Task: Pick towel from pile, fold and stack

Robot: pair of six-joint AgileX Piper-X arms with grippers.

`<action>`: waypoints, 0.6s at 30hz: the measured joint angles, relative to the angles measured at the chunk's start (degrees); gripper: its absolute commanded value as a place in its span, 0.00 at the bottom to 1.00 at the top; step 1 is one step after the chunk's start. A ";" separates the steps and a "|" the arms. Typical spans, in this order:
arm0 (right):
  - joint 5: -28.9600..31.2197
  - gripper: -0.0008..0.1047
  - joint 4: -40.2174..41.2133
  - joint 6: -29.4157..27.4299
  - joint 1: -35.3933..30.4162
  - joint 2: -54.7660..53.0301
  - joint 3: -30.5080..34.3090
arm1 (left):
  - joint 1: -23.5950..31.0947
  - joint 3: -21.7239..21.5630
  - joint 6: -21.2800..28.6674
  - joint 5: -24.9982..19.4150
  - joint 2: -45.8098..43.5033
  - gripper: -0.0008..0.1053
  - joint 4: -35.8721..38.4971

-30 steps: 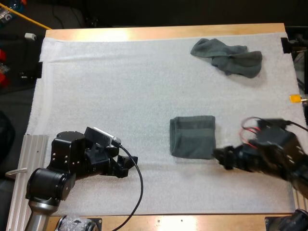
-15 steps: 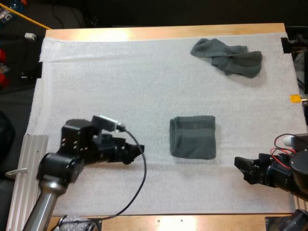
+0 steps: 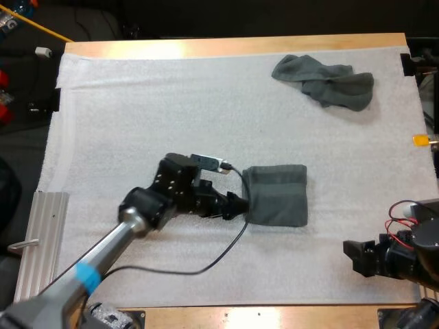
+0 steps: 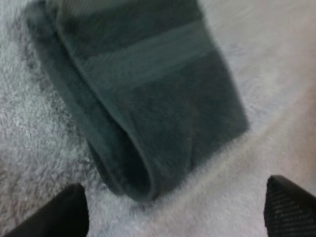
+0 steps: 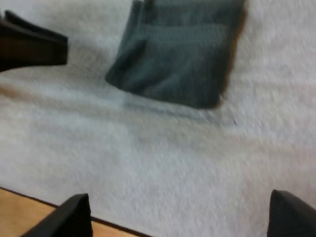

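Note:
A folded dark grey-green towel [image 3: 276,195] lies flat on the white mat [image 3: 171,110], right of centre. My left gripper [image 3: 236,205] sits at this towel's left edge, near its front corner. In the left wrist view the folded towel [image 4: 148,98] lies just ahead of the left gripper [image 4: 175,197], whose fingers [image 4: 64,212] stand wide apart and open, touching nothing. My right gripper [image 3: 353,253] is raised at the mat's front right, apart from the towel. The right gripper [image 5: 180,207] is open, with the folded towel [image 5: 180,59] and the left gripper [image 5: 29,44] farther off. A crumpled towel [image 3: 326,81] lies at the far right.
A ribbed metal plate [image 3: 38,253] lies along the mat's front left edge. The wooden table edge [image 3: 233,46] runs along the far side, and the table's front edge [image 5: 29,210] is close to the right gripper.
My left arm has swung right across the mat to the folded towel's left edge. My right arm has pulled back from the towel toward the front right corner.

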 measured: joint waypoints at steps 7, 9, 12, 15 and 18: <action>0.00 0.67 1.36 -0.17 0.00 0.00 0.00 | 0.00 -0.63 -4.28 1.84 10.58 0.68 -6.10; 0.00 0.67 1.74 -0.17 0.00 0.00 0.00 | 0.00 -1.46 -4.84 2.19 12.85 0.68 -6.88; 0.00 0.67 1.95 -0.17 0.00 0.00 0.00 | 0.00 -2.79 -5.55 2.93 15.37 0.68 -6.95; 0.00 0.67 2.09 -0.17 0.00 0.00 0.00 | 0.00 -3.71 -5.92 4.12 17.01 0.68 -7.02; 0.00 0.67 2.18 -0.17 0.00 0.00 0.00 | 0.00 -4.42 -6.92 4.36 18.06 0.68 -7.02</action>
